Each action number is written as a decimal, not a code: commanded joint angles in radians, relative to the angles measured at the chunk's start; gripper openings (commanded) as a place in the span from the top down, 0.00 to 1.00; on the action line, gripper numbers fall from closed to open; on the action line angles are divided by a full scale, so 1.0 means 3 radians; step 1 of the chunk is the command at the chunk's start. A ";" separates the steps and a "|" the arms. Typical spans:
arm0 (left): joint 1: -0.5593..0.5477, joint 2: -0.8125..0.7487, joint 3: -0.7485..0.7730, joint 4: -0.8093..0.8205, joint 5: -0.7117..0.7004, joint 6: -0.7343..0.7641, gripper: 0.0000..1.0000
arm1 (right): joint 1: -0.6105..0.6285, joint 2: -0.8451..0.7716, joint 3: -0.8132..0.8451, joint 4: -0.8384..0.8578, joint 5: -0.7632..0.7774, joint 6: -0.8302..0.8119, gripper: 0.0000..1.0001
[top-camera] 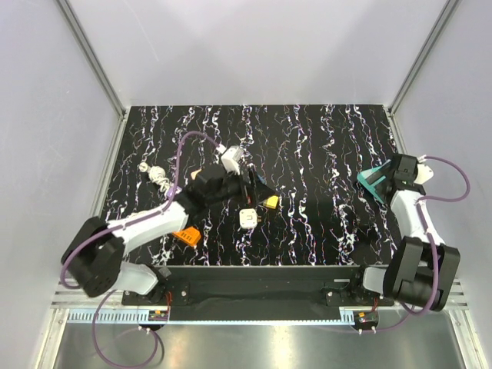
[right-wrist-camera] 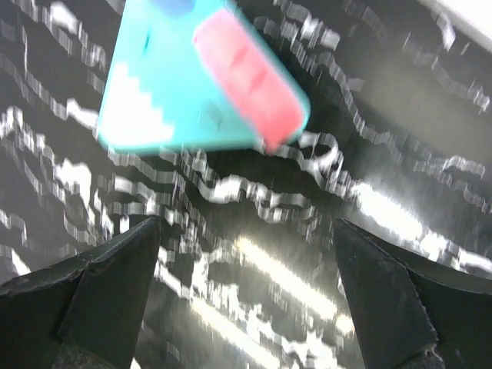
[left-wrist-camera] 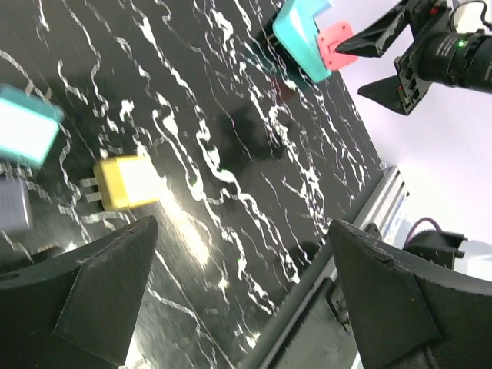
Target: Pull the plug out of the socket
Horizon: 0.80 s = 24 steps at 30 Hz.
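Note:
A teal socket block (right-wrist-camera: 150,88) with a pink plug (right-wrist-camera: 250,77) stuck in it lies on the black marbled table, blurred, just ahead of my right gripper (right-wrist-camera: 250,300). That gripper is open and empty, its jaws wide apart short of the block. In the top view the socket (top-camera: 370,178) is at the right, next to the right gripper (top-camera: 384,187). The left wrist view shows the socket (left-wrist-camera: 296,34) and pink plug (left-wrist-camera: 336,44) far off. My left gripper (left-wrist-camera: 242,307) is open and empty over the table's middle (top-camera: 250,188).
A yellow plug (left-wrist-camera: 127,182) lies near the left gripper, also seen from above (top-camera: 271,201). A white adapter (top-camera: 248,219), an orange part (top-camera: 186,234), a white plug (top-camera: 231,157) and a small white plug (top-camera: 154,175) lie on the left half. Walls enclose the table.

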 commanded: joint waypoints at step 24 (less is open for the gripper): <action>0.0149 0.1337 0.0667 0.1361 0.1072 -0.0363 0.01 | -0.0160 0.0689 0.0330 0.1040 -0.0162 -0.0481 0.00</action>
